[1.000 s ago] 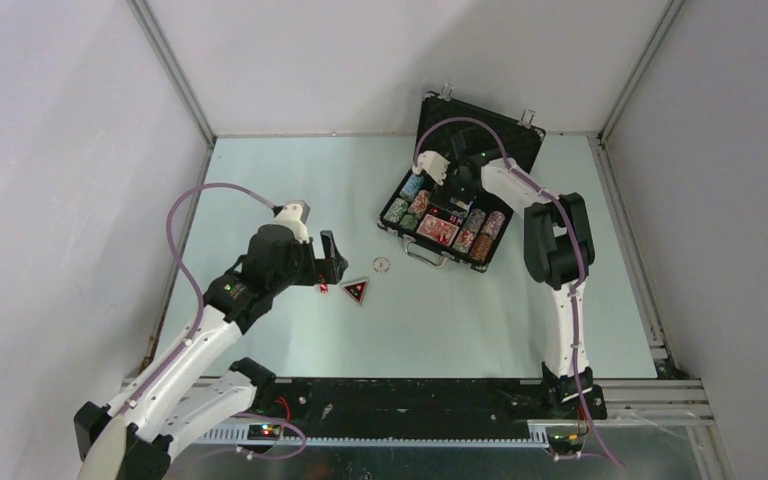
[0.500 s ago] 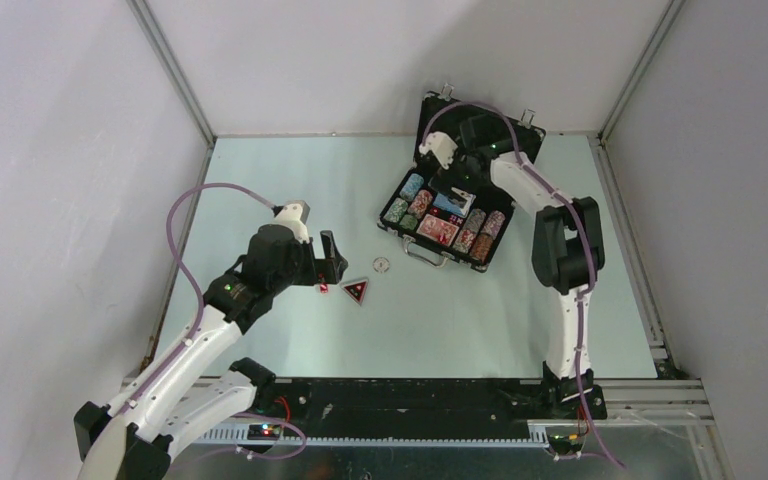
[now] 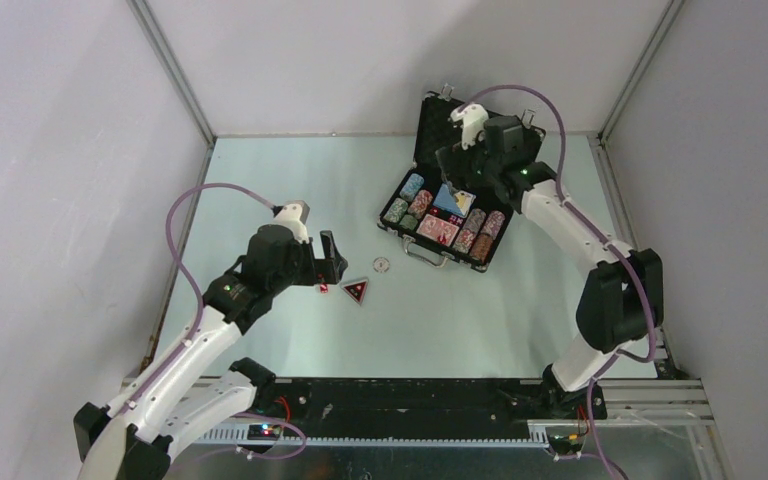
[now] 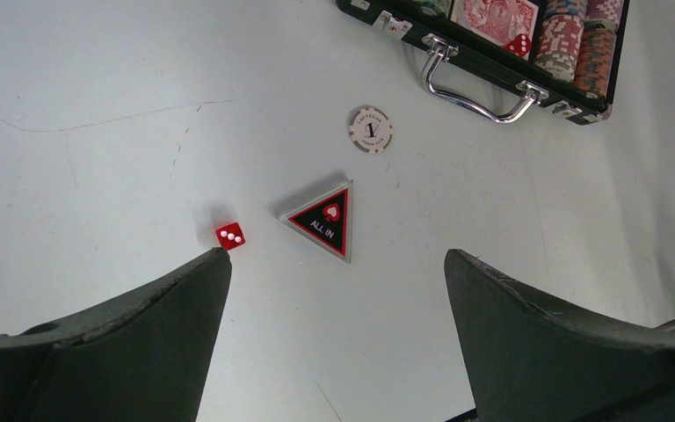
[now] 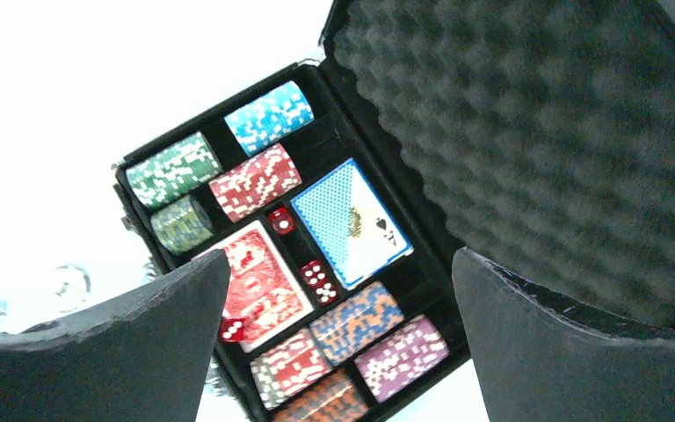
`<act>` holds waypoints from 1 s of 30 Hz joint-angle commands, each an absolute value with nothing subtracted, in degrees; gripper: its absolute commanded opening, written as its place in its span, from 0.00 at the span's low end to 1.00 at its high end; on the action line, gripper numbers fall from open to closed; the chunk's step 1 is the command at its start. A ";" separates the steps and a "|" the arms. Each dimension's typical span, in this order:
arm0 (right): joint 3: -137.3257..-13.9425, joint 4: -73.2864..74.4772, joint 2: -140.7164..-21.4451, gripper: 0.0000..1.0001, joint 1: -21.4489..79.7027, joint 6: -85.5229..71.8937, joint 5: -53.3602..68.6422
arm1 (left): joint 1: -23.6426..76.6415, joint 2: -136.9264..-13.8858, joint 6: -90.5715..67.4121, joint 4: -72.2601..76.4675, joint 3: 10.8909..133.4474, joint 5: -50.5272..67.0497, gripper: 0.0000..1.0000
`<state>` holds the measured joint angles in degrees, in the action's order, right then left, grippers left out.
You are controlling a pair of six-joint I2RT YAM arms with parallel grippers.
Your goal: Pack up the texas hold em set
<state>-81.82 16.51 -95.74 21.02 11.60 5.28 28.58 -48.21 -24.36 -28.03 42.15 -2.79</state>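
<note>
Your left end effector (image 4: 336,257) hangs over the tabletop (image 4: 97,176) with its fingers wide apart and nothing in them. Below it, well apart from the case (image 5: 536,132), lie three loose pieces: the red die (image 4: 229,236) just beside the left finger, the black triangle (image 4: 323,220) near the middle, and the white button (image 4: 371,129) nearer the case handle.

I would take the die first. Centre it between the fingers before you descend, because a small cube is likely to skid if one finger touches it early. The flat triangle and button will probably need an edge pinch.

Your right end effector (image 5: 338,257) is spread and empty above the open case. The blue deck (image 5: 352,221) looks slightly askew in its slot, so check that it is seated.
</note>
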 commanded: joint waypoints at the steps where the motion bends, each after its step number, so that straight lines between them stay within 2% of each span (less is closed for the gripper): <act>1: -81.27 20.34 -93.39 0.99 18.94 -5.14 4.31 | 28.39 -46.78 -23.16 -26.97 42.79 -2.78 0.98; 9: -76.65 26.21 -85.91 1.00 20.55 -11.87 -5.48 | 28.39 -46.75 -23.31 -25.93 42.75 -2.02 0.98; 14: -73.43 24.72 -80.83 0.99 21.53 -13.80 -10.40 | 28.39 -46.82 -23.09 -26.40 43.12 -2.73 0.98; 15: -73.19 25.54 -80.89 1.00 21.07 -16.63 -10.12 | 28.39 -46.88 -23.20 -26.22 43.12 -2.68 0.98; 18: -72.14 26.19 -82.58 1.00 18.90 -19.39 4.87 | 28.39 -47.42 -23.72 -25.90 43.15 -2.13 0.98; 22: -71.99 28.85 -85.22 0.99 21.34 -24.95 2.68 | 28.39 -48.09 -24.45 -24.74 43.15 -1.56 0.98; 27: -71.98 30.25 -87.73 0.91 25.58 -29.40 -1.52 | 28.39 -48.99 -25.09 -23.85 43.13 -0.71 0.98; 29: -71.98 30.20 -88.72 0.85 26.85 -31.86 -0.94 | 28.39 -49.14 -25.33 -23.75 43.03 -0.48 0.98; 30: -71.98 30.01 -89.05 0.78 27.56 -32.28 -0.78 | 28.39 -49.13 -25.43 -23.67 42.88 -0.45 0.98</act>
<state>-71.57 29.87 -88.25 25.52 -26.85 -0.03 28.58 -49.06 -24.62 -26.30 42.13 -1.65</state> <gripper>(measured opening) 0.862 0.984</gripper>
